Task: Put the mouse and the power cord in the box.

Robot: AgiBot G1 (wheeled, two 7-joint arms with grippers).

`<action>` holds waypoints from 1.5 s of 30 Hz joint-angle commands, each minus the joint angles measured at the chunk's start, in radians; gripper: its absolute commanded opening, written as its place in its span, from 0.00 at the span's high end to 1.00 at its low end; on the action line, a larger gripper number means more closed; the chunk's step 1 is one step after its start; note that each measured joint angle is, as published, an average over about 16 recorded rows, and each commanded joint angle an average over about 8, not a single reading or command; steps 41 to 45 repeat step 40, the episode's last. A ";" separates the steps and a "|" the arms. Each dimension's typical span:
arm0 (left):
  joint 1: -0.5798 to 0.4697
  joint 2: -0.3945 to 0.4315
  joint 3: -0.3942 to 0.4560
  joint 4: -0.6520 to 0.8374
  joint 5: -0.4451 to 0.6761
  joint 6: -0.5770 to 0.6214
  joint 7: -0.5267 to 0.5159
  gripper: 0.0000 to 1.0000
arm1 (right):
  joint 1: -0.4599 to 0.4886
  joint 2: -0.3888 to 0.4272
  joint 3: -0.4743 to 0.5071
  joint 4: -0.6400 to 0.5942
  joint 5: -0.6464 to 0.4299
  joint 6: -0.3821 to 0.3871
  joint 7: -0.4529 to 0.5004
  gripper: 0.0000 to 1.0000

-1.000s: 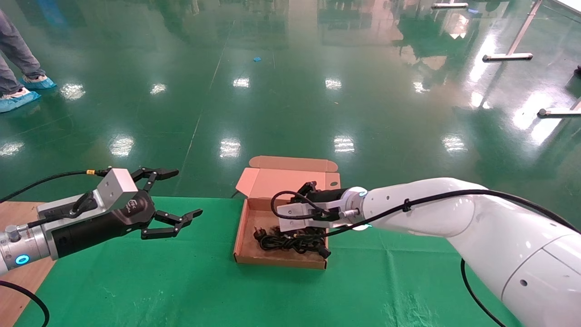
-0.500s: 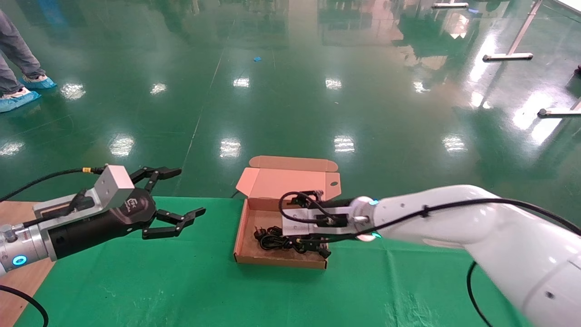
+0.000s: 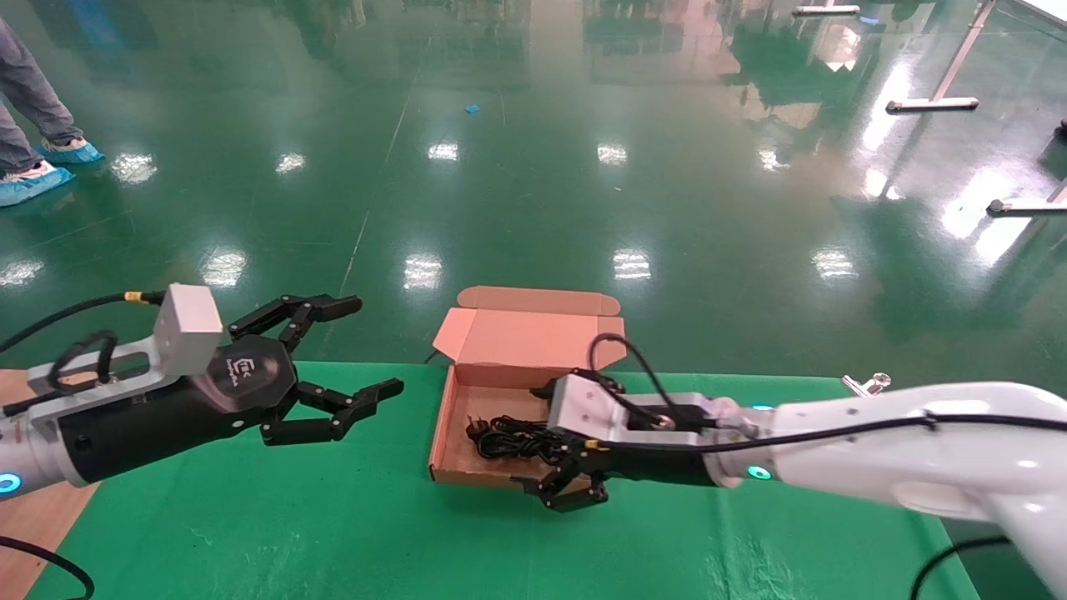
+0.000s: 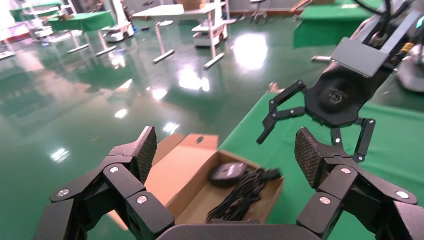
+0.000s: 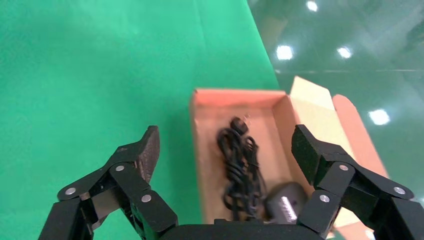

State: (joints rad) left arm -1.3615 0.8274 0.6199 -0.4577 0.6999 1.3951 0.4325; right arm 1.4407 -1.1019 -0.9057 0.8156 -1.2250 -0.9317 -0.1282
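The tan box (image 3: 443, 433) stands open on the green cloth, its lid (image 3: 533, 333) tilted back. Inside lies the coiled black power cord (image 3: 508, 440) (image 5: 239, 159), plug toward the box's left end. The black oval mouse (image 4: 227, 172) (image 5: 286, 204) rests beside it at the right end; my right wrist hides it in the head view. My right gripper (image 3: 533, 435) (image 5: 225, 137) hovers open and empty over the box's right front corner. My left gripper (image 3: 375, 346) (image 4: 223, 145) hangs open and empty above the cloth, left of the box.
The green cloth (image 3: 333, 517) ends at the table's far edge just behind the box. Bare wood (image 3: 33, 517) shows at the left edge. A metal clip (image 3: 867, 383) sits at the far right. A person's feet (image 3: 33, 179) stand on the floor, far left.
My right gripper drew back from above the box's far side to its right front corner and rose a little, its wrist turned. My left gripper shifted slightly toward the box.
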 commanded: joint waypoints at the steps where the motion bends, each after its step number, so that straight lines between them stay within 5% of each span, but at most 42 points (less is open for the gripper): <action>1: 0.015 -0.011 -0.018 -0.043 0.002 0.005 -0.032 0.00 | -0.019 0.025 0.033 0.024 0.026 -0.029 0.016 0.00; 35: 0.264 -0.199 -0.313 -0.760 0.028 0.092 -0.570 0.00 | -0.340 0.455 0.581 0.435 0.459 -0.523 0.293 0.00; 45: 0.285 -0.214 -0.338 -0.821 0.030 0.100 -0.616 0.00 | -0.365 0.490 0.626 0.468 0.493 -0.563 0.314 0.00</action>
